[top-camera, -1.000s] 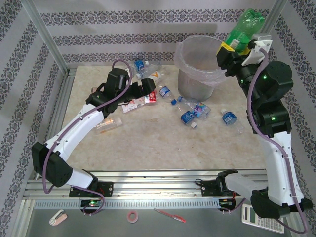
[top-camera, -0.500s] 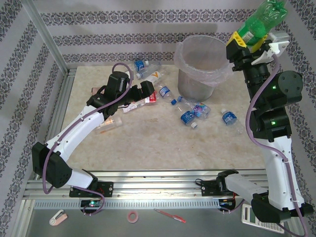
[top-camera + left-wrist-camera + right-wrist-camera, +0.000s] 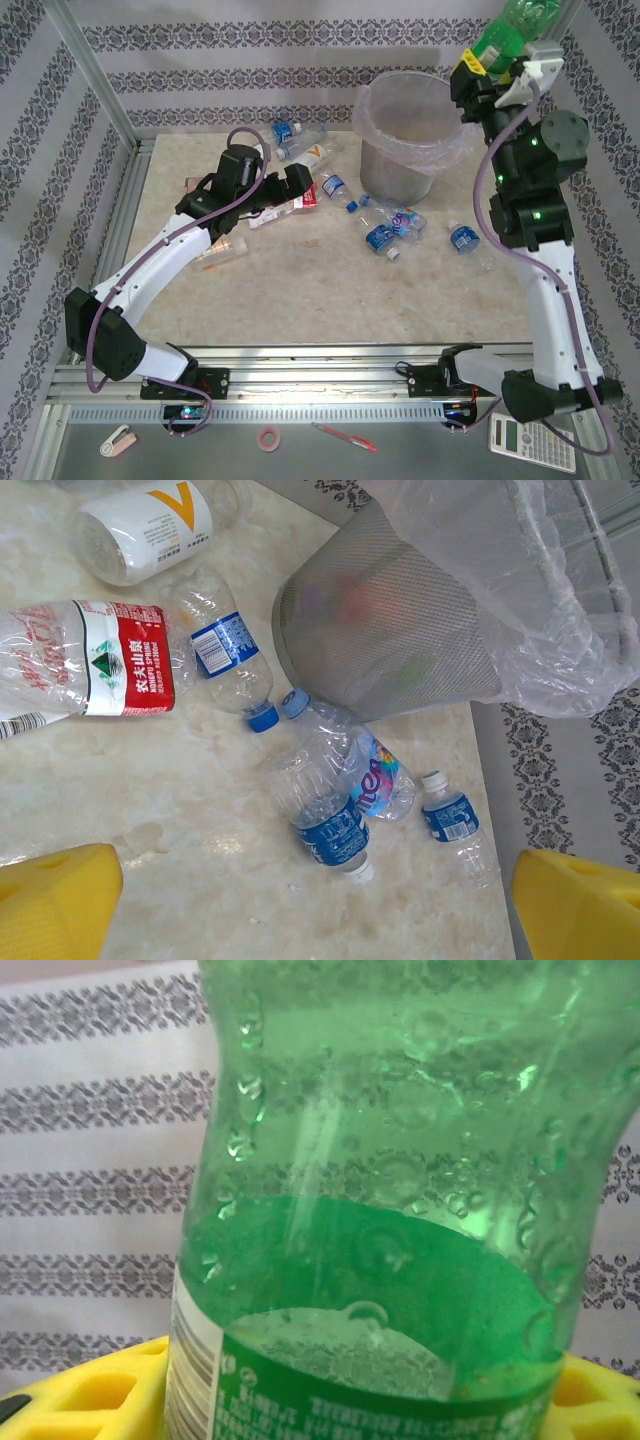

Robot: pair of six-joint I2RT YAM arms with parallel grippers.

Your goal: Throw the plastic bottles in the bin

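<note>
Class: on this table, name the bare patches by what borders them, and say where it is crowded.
Bare: the wide near half of the table, between the left arm, the right arm and the front rail. Crowded: the bottles strewn from the left gripper to the bin.

A white bottle (image 3: 150, 525) at eleven o'clock in the left wrist view bears a large orange "V". The red-label bottle (image 3: 100, 670) at nine o'clock carries white Chinese characters, 农夫山泉, beside a green mountain mark. A pastel-label bottle (image 3: 378, 780) near centre shows the letters "men". Small print on the blue-label bottle (image 3: 225, 645) and the green bottle (image 3: 400, 1260) is unreadable.
</note>
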